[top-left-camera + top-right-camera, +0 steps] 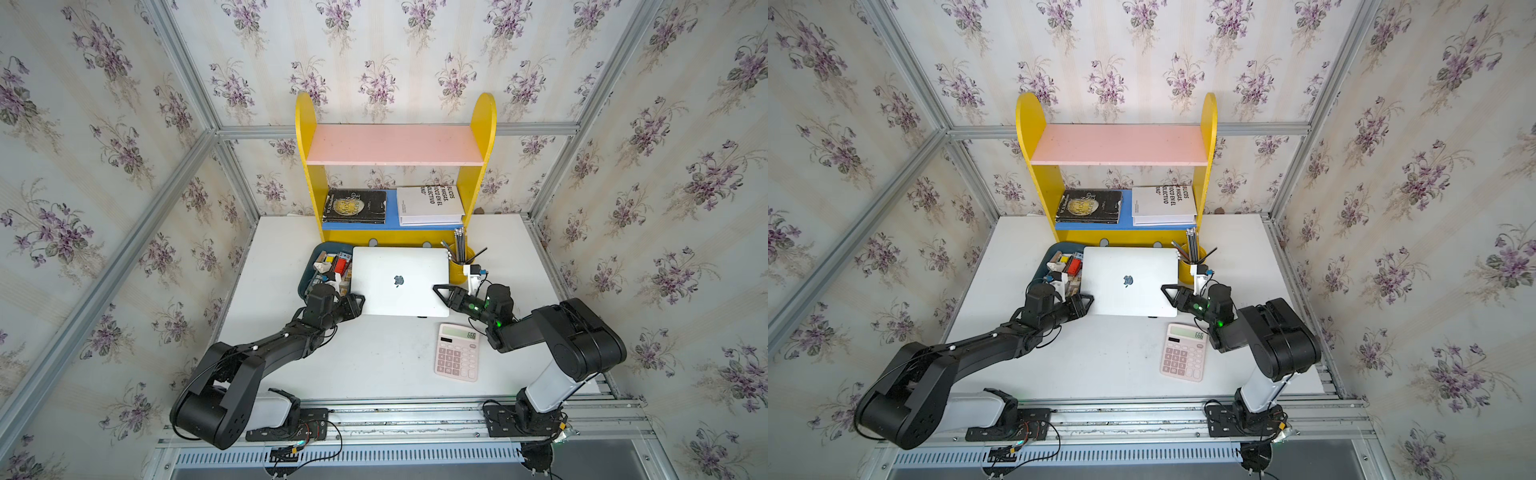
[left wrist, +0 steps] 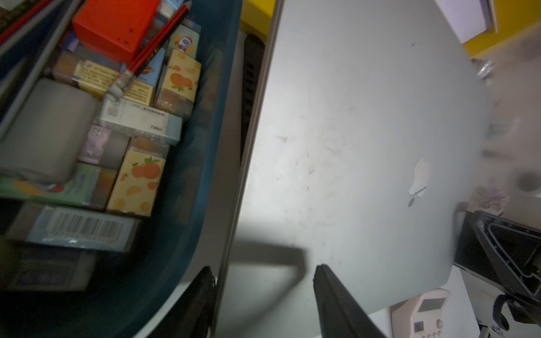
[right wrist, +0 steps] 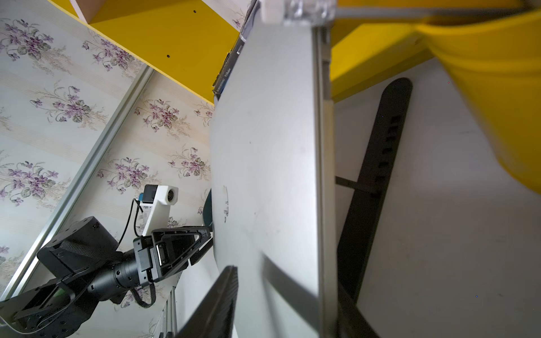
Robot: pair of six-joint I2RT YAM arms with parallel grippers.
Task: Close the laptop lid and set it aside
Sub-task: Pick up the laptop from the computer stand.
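done: laptop lid [image 1: 399, 266] already down | laptop [image 3: 322, 146] between both sets of jaws, on black stand [image 3: 377, 164] | left jaws, right jaws apart, each straddling a side edge, unclamped | remaining: grip, set aside

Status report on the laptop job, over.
Left tool, right tool: open, straddling laptop sides. Lid closed; stand underneath. Tray, pencil cup crowd both sides.
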